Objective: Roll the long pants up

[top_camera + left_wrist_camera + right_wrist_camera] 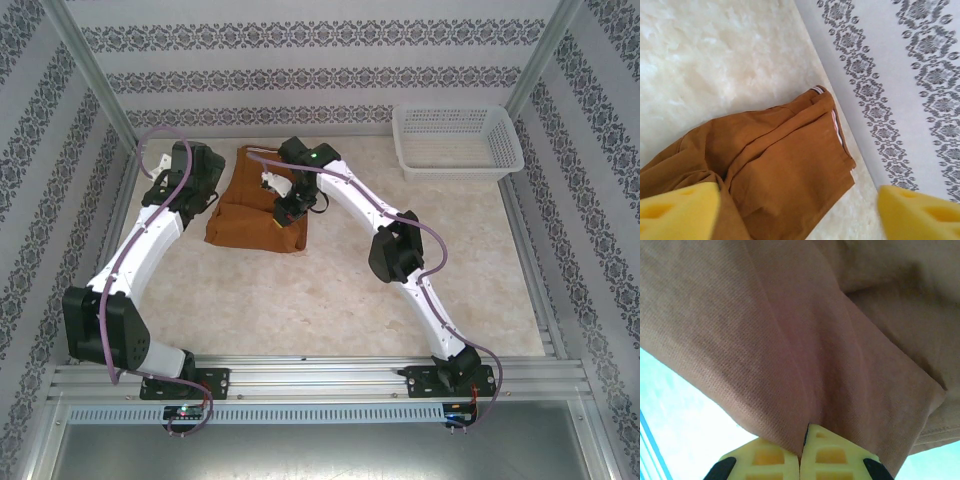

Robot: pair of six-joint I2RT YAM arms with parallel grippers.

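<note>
Long pants (245, 215) lie folded at the table's (350, 290) far left, long axis running far to near. Right hand (802, 440) sits on their near-right part, pads (832, 457) pinched together on a cloth fold; left hand (800, 205) hovers wide apart and empty just left of their far end.

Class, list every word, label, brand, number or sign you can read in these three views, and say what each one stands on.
No text can be read in any of the views.
The long pants: plain cloth. The waistband trim has coloured stripes but no letters.
The wallpaper: a repeated ornament pattern, no words.
The white mesh basket: no label or print to be seen.
</note>
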